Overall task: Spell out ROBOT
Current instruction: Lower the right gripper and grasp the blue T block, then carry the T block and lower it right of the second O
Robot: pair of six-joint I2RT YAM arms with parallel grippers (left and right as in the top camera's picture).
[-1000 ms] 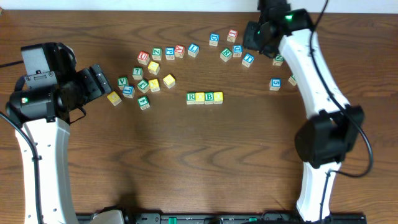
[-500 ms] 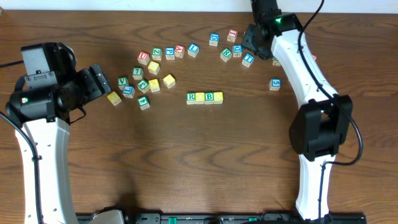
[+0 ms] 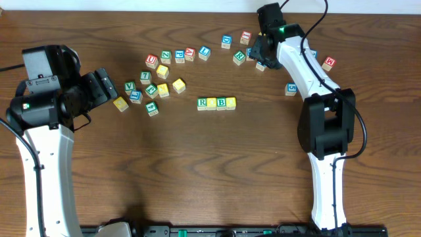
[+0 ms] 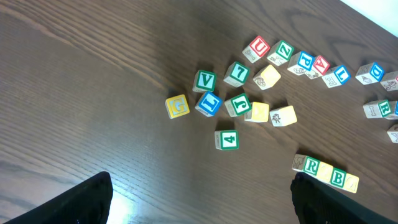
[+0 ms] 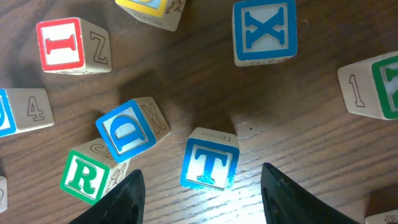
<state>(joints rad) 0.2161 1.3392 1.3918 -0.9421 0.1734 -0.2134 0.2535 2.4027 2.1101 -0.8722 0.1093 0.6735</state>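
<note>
Four letters of five stand in line at the middle of the table [image 3: 197, 178]. The R cube [image 3: 202, 103], first yellow cube [image 3: 212, 103], B cube [image 3: 222, 103] and second yellow cube [image 3: 231, 103] sit touching, side by side. From overhead they read R-O-B-O, with the yellow faces serving as your O's.

The last letter is not yet in the row. The T cube [image 5: 210, 163] lies among the loose cubes at the far edge of the table, well apart from the word. Its blue T faces up, and it sits just beside the D cube [image 5: 124, 129] and near a spare R cube [image 5: 84, 176].

Your right gripper [image 5: 204, 198] hangs directly over the T cube. Its jaws are spread with one finger on either side, wood shows in both gaps, and nothing is clasped. From overhead the arm hides part of the T cube, so you cannot tell whether the fingers are low enough to close on it.

Your left gripper [image 4: 202, 202] waits at the table's left side with its jaws wide and empty. It looks out over the other scatter of cubes, the V cube [image 4: 204, 81] among them.

By these pictures, what is left is one pick and one placement. The T cube has to be grasped, carried to the right end of the row and set against the second yellow cube. The D cube is close by, so a careless closing might nudge it.
</note>
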